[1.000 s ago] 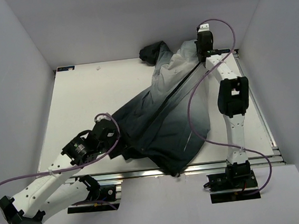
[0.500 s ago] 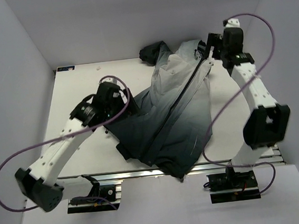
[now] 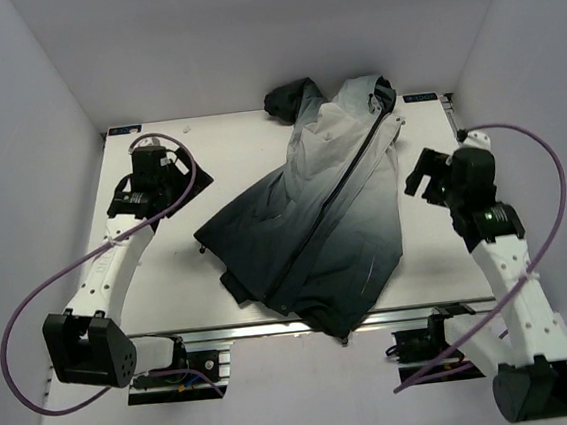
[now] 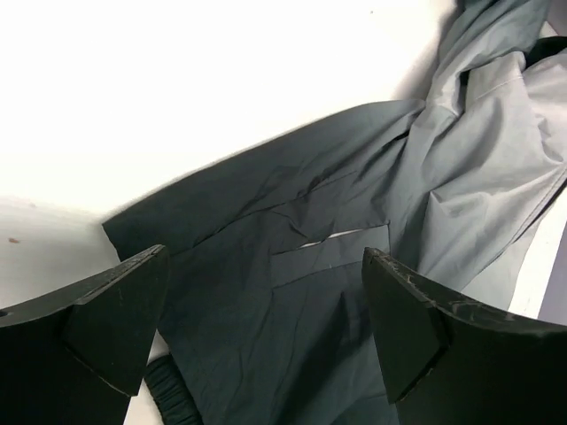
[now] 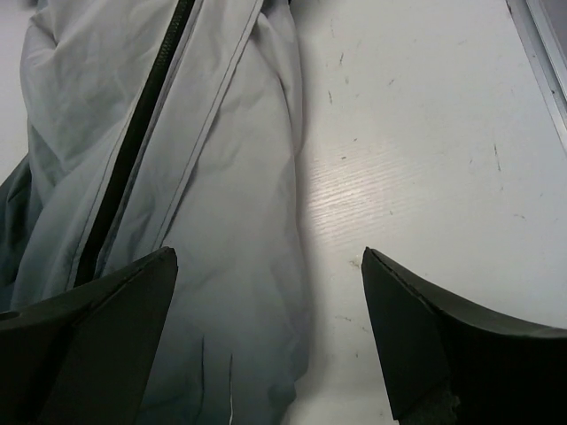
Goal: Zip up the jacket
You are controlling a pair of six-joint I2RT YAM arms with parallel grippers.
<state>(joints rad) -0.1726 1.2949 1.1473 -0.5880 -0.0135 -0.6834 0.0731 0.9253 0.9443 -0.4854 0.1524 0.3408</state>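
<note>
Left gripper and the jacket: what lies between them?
Only bare white table separates the left gripper from the jacket, per the top external view.

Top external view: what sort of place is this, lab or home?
Most likely a lab robot cell: plain white walls box in a white table, the cabled left arm and right arm stand by an aluminium rail along its near edge, and a jacket lies on it.
</note>
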